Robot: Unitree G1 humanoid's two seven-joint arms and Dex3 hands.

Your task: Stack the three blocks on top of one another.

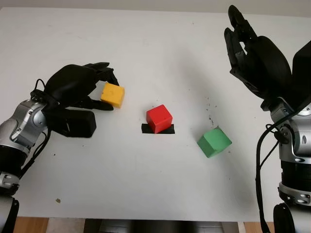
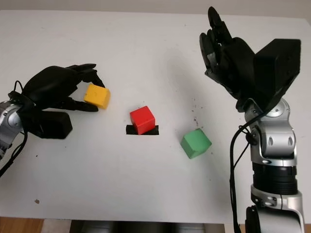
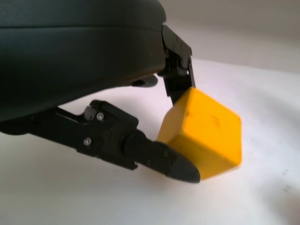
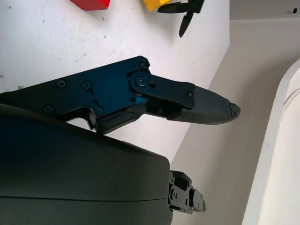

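Note:
A yellow block (image 1: 113, 95) is at the table's left, pinched in my left hand (image 1: 105, 91), whose fingers are shut on its far and near sides. Up close the yellow block (image 3: 204, 131) sits tilted between two black fingertips (image 3: 180, 168). The red block (image 1: 159, 118) stands at the table's middle on a black tape mark (image 1: 168, 129). The green block (image 1: 214, 141) lies to its right, nearer the front. My right hand (image 1: 240, 41) is open, raised above the table's far right, away from all blocks.
The white table (image 1: 146, 179) ends at its front edge along the picture's bottom. A small crumb (image 1: 58, 200) lies near the front left. Dark specks (image 1: 210, 114) dot the surface between the red and green blocks.

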